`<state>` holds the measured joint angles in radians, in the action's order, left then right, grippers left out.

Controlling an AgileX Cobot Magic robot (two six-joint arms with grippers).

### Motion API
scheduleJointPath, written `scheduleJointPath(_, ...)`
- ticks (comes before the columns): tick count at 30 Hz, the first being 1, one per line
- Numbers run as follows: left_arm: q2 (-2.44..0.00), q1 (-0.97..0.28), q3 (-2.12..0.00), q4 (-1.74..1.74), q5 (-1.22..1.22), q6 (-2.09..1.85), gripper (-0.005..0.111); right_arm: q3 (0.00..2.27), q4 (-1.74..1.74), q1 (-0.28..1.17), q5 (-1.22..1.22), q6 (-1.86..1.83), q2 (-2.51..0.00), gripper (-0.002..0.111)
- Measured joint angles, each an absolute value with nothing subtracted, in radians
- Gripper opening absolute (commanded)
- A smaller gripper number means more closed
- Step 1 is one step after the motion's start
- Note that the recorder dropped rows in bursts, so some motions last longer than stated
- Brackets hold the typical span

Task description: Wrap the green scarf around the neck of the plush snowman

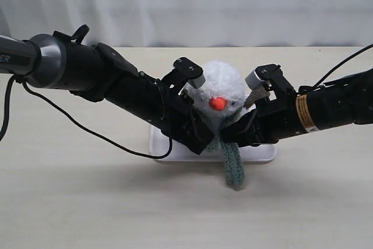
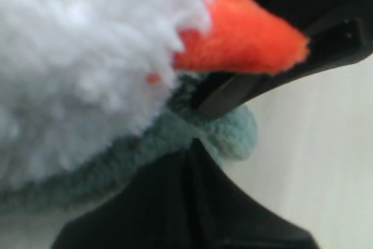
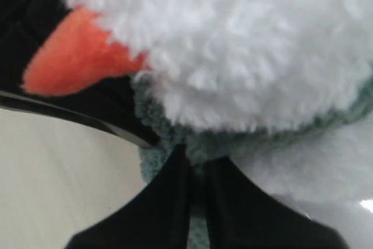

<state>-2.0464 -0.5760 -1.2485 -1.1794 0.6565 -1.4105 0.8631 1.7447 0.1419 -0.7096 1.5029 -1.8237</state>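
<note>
The fuzzy green knitted scarf (image 1: pixel 233 167) is held snug round the white plush snowman (image 1: pixel 218 83). It is pinched by the right gripper (image 3: pixel 195 157).

2 black arms (image 1: pixel 128 91) (1 yellow label (image 1: pixel 304 113))

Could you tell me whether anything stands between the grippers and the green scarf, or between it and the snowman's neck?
Nothing visible: the green scarf already wraps the plush snowman below its head, pinched by the right gripper.
</note>
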Motion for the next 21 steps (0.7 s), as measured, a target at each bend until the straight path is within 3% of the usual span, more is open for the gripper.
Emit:
scheduleJointPath(5,-2.046,-0.576,-1.249,-1.138,0.707,-1.41,0.0,0.863,1.745,0.142,-0.71,1.503,-1.824,0.032)
scheduleJointPath(13,-2.046,-0.576,-1.249,-1.109,0.719,-1.395,0.0,0.863,1.745,0.142,-0.749,1.518,-1.818,0.045)
scheduleJointPath(16,-2.046,-0.576,-1.249,-1.1,0.719,-1.39,0.007,0.863,1.746,0.142,-0.754,1.545,-1.786,0.049)
scheduleJointPath(21,-2.046,-0.576,-1.249,-1.051,0.707,-1.343,0.033,0.863,1.746,0.142,-0.759,1.585,-1.728,0.05)
